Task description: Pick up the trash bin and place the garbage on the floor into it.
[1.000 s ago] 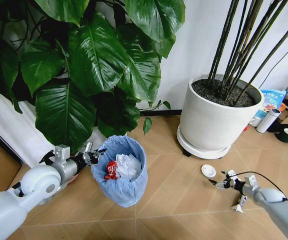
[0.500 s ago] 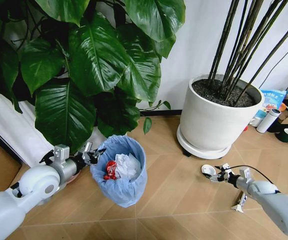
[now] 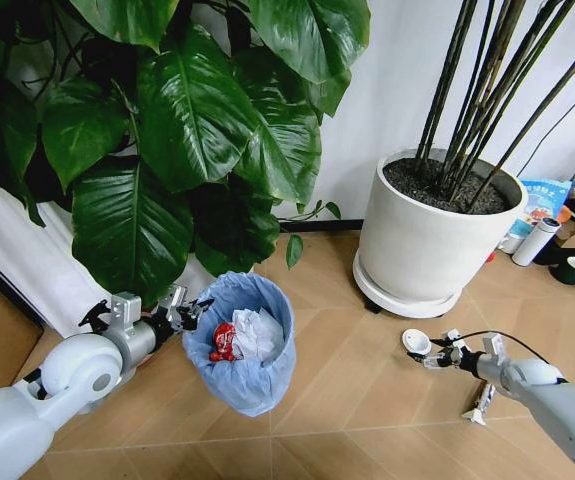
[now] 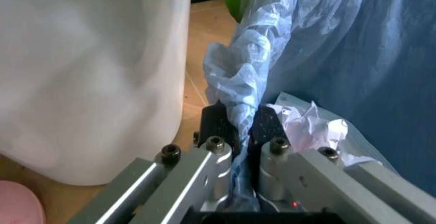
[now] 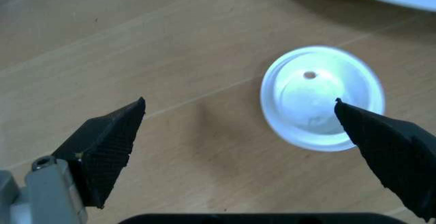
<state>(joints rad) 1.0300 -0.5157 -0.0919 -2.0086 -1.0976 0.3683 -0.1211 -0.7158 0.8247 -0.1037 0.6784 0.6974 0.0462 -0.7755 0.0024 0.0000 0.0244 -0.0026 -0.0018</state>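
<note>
The trash bin (image 3: 243, 345) is standing on the floor (image 3: 337, 390) in the lower middle of the head view, just below the big leafy plant (image 3: 167, 130). Its light-blue bag (image 3: 257, 378) is covering the outside, and a red wrapper (image 3: 223, 340) and a crumpled paper wad (image 3: 257, 332) are lying inside it. The left gripper (image 3: 189, 310) is reaching in from the lower left of the frame and is pinching the near-left edge of the bin's rim. In the left wrist view its fingers (image 4: 216, 124) are pressing together on a bunched fold of the blue bag (image 4: 235, 89), with a white pot wall (image 4: 89, 71) close beside it and white paper (image 4: 307, 124) showing inside the bin.

The right gripper (image 3: 435, 357) is sitting low over the floor at the lower right of the head view, right next to a small white disc (image 3: 416, 342) that is lying flat on the planks in front of the white plant pot (image 3: 422, 240). In the right wrist view its two black fingertips (image 5: 109, 142) are spread wide apart, holding nothing, and the disc (image 5: 321, 96) is lying between them, close against one tip. A slim tube-like wrapper (image 3: 479, 404) is lying on the floor just below the right arm in the head view. At the far right edge, a white bottle (image 3: 535, 241) and a dark green mug (image 3: 572, 271) are standing behind the pot.
</note>
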